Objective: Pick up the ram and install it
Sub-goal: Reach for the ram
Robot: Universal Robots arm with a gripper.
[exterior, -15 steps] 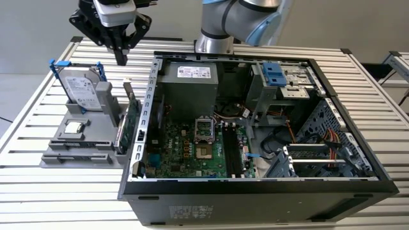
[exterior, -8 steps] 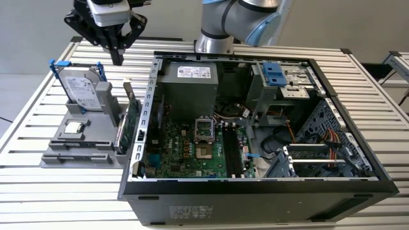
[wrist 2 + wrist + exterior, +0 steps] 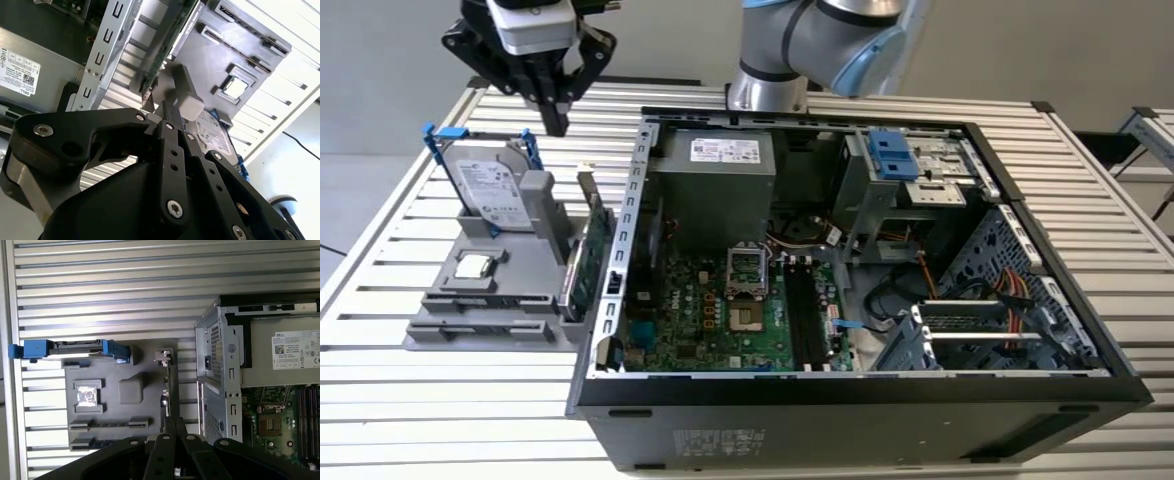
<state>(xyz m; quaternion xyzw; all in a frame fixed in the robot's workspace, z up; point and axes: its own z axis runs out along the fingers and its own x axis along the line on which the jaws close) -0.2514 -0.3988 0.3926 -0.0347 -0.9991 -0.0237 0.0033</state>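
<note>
Ram (image 3: 107,424) (edge-on, first wrist view) seemingly in holder (image 3: 145,360).

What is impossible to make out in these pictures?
- Grey plastic holder tray: some slots covered by the black gripper, first wrist view.
- Green motherboard: cut off by that view's edge.
- Silver hard drive: mostly behind the gripper, second wrist view.
</note>
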